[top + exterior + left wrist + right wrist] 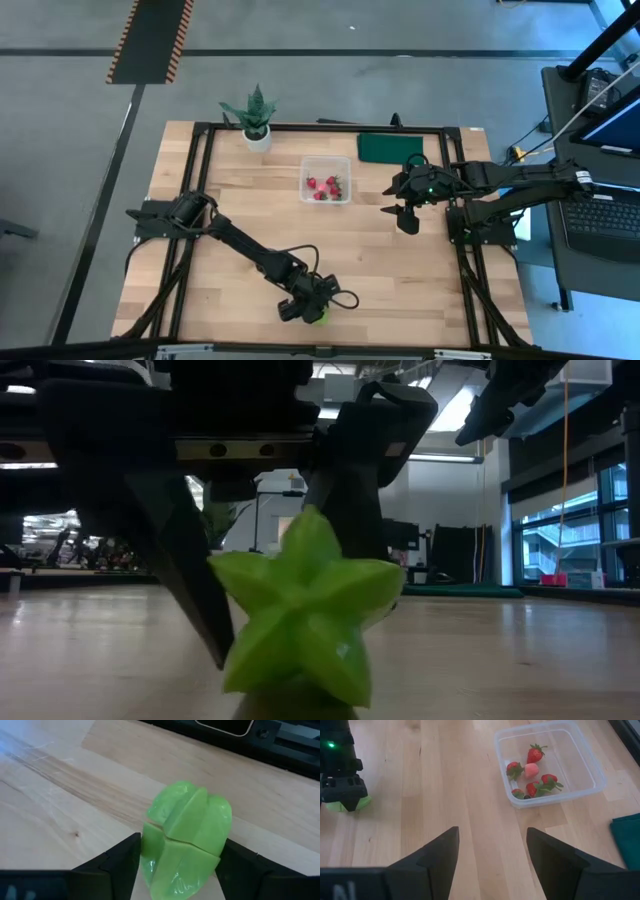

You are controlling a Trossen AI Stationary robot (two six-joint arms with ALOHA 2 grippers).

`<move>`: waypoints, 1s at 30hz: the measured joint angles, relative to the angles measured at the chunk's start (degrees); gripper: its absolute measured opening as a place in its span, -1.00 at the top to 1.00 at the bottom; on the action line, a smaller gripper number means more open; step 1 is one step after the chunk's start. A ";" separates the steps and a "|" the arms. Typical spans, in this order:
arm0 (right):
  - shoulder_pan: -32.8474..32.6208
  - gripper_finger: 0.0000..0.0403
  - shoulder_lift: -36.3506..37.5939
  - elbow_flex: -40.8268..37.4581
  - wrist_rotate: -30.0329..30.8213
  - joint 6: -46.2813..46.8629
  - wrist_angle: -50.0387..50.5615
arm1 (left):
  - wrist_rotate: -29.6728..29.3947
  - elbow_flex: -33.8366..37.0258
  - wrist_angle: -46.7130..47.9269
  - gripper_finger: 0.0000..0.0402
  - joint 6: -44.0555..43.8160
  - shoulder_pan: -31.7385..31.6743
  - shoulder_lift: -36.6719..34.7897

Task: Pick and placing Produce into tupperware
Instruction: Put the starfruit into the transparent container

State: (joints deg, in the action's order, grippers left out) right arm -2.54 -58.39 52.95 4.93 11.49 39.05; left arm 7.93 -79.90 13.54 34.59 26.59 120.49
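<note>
Starfruit-shaped lime-green piece (186, 840) sits between my left gripper's (312, 310) fingers (112, 862) at the near edge of the table (400, 280), a little left of centre. The fingers stand close on either side of it, and in the low view it seems to rest on the wood or just above it; I judge them closing on it, but I cannot tell whether the grip is firm yet. This looks like the pick-up of the last loose piece of produce.

The tupperware (327, 180) sits toward the far side, near the middle, well apart from me. The red strawberries (536, 754) and one pinkish piece (532, 770) already lie inside it.

My right gripper (404, 215) hangs above the table to the right of the box, fingers spread and holding nothing, waiting.

Next, as I judge it, I need a sure hold on the ridged green piece, then a lift and a carry toward the far side over the box rim before letting go. The ribs could let it twist or slip.

No brand, label or writing is readable anywhere
</note>
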 joint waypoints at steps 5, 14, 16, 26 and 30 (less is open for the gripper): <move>-0.01 -0.16 0.00 0.00 0.00 -0.09 0.02 | -3.01 -0.01 0.23 -0.02 -0.25 -0.08 -0.11; -0.01 -0.16 0.00 0.00 0.00 -0.17 0.02 | -4.53 -0.04 0.35 -0.07 -4.55 -0.22 -0.11; -0.01 -0.16 0.00 0.00 0.00 -0.17 0.04 | -5.91 -0.04 0.37 -0.07 -4.98 -0.20 -0.11; -0.01 -0.16 0.00 0.00 0.00 0.19 0.06 | -12.66 0.04 1.00 -0.02 -21.02 -2.37 -4.40; -0.01 -0.16 0.00 0.00 0.00 0.29 0.06 | -17.27 0.07 1.44 -0.03 -25.08 -3.75 -7.76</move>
State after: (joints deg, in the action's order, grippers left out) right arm -2.55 -58.39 52.95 4.93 11.78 39.11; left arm -9.34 -79.83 14.98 9.51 22.84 112.72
